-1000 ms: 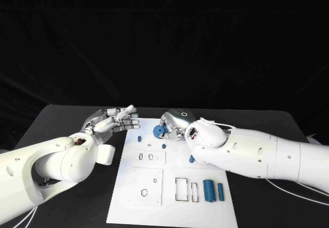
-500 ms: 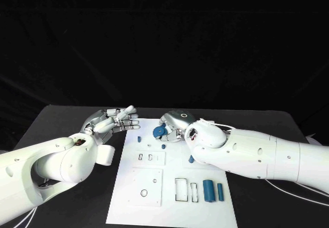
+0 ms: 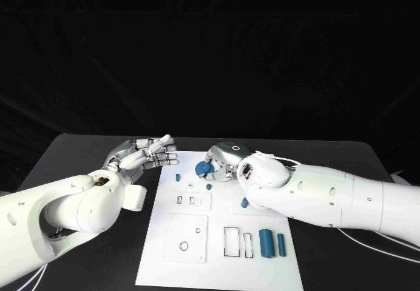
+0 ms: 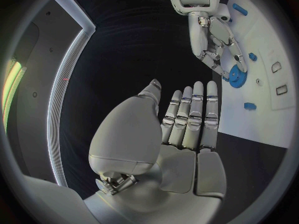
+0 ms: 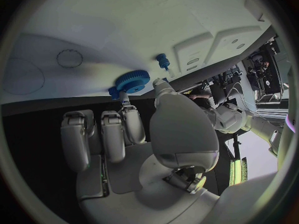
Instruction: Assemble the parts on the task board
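The white task board (image 3: 219, 267) lies in the middle of the black table. My right hand (image 3: 225, 156) hovers over its far end and pinches a blue gear (image 3: 204, 168) between thumb and a fingertip; the right wrist view shows the gear (image 5: 131, 79) just above the board (image 5: 124, 25), close to a small blue peg (image 5: 162, 60). My left hand (image 3: 144, 156) is held up beside the board's far left corner, fingers straight, holding nothing. In the left wrist view the gear (image 4: 236, 75) hangs from the right hand (image 4: 212, 35).
Two small blue pegs (image 3: 178, 177) (image 3: 208, 187) stand near the far end of the board. Another blue piece (image 3: 245, 202) lies by my right forearm. Two blue cylinders (image 3: 265, 242) (image 3: 281, 244) lie at the near right, beside rectangular slots (image 3: 232, 240).
My right hand has shifted slightly over the board with the gear in it. The left hand has stayed where it was.
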Motion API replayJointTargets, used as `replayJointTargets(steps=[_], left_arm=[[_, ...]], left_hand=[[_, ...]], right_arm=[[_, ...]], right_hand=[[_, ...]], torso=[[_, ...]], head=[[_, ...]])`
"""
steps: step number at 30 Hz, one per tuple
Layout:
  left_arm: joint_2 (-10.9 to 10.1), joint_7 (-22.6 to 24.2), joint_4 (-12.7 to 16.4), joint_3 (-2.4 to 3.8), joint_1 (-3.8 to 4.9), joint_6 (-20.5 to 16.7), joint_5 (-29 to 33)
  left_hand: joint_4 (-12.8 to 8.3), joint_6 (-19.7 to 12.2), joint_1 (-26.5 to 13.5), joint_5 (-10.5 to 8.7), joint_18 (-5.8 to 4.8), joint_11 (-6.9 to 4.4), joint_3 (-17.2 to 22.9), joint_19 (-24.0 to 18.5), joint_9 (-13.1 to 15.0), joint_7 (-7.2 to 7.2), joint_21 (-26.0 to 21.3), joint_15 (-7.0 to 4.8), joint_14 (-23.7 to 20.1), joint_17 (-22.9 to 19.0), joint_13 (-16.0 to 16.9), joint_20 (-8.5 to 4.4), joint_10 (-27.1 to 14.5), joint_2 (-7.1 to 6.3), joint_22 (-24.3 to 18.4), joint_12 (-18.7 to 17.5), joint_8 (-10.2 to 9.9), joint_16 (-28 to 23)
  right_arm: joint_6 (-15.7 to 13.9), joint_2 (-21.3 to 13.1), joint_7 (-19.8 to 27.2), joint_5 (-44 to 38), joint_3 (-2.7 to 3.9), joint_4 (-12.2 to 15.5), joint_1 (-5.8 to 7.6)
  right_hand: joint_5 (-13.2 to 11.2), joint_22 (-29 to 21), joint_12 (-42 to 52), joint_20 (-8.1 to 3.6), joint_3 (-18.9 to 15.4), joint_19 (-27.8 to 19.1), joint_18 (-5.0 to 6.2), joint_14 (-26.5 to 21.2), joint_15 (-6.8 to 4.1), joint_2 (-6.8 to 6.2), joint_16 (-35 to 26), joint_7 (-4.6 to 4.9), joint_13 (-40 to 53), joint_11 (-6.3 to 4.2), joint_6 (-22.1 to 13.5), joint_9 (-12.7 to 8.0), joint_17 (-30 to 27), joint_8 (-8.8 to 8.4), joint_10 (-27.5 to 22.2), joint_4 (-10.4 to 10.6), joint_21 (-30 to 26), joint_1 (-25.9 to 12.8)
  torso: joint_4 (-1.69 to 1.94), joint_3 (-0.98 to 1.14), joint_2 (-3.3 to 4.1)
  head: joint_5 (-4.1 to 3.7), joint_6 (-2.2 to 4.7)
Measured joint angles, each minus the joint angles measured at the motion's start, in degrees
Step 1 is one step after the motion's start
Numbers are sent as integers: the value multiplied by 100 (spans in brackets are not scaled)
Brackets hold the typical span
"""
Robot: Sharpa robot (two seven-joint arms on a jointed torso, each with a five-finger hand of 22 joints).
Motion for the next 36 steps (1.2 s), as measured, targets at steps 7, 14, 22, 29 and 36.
replayJointTargets(steps=[7, 14, 22, 29, 36], left_arm=[[-1, -5, -13, 0, 0, 0, 0], [9, -9, -62, -1, 0, 2, 0], [69, -14, -130, -3, 0, 12, 0], [116, -17, -204, -6, -1, 31, 0], [135, -20, -227, -6, -1, 51, 0]], left_hand=[[0, 0, 0, 0, 0, 0, 0, 0, 0, 0, 0, 0, 0, 0, 0, 0, 0, 0, 0, 0, 0, 0], [0, 0, 0, 0, 0, 0, 0, 0, 0, 0, 0, 0, 0, -1, 0, 0, 0, 0, -1, 0, 0, 0], [0, 0, 0, 0, 0, 0, 0, 0, 0, 0, 0, 20, -20, -1, 0, 0, 0, 0, 4, -31, 1, 0], [0, 0, 0, 0, 0, 0, 0, 0, 0, 0, 0, 20, -20, 3, 0, 0, 0, 0, 4, -31, 2, 0], [0, 0, 24, 0, 0, 0, 0, 0, 0, 0, 0, 20, -20, 4, 0, 0, 0, 24, 3, -31, -23, 0]], right_arm=[[-534, -336, 139, 119, 8, 394, -11], [-886, -1150, 407, 485, 51, 1035, 120], [-643, -2281, 1103, 1675, 57, 1305, 200], [-391, -2795, 1653, 2252, 52, 1221, 193], [-220, -2894, 1886, 2304, 48, 959, 143]], right_hand=[[134, 0, 142, 0, 170, 0, 0, 0, 0, 142, 25, -23, 5, -52, 121, -1, -1, -28, 128, -94, 44, 389], [52, -1, 142, 0, 197, 0, 0, 0, 0, 58, 24, -31, 4, -52, 152, -8, -1, -89, 128, -122, -2, 581], [149, -2, 118, 0, 195, 0, 0, 0, 0, -111, -79, -44, 4, -52, 266, -20, -2, -133, 128, -444, -267, 1117], [192, -2, 118, -1, 207, 0, 0, 0, 0, -137, -8, -44, 3, -52, 266, -39, -2, -182, 128, -595, -178, 1328], [191, -2, 118, -1, 185, 0, 0, 0, -1, -160, -8, -44, 3, -52, 265, -52, -3, -227, 128, -648, -177, 1350]], torso=[[-11, 6, -5], [-37, 22, -36], [-109, 52, -88], [-167, 93, -115], [-171, 109, -117]], head=[[-7, 31], [-53, 56], [-126, 74], [-147, 69], [-159, 46]])
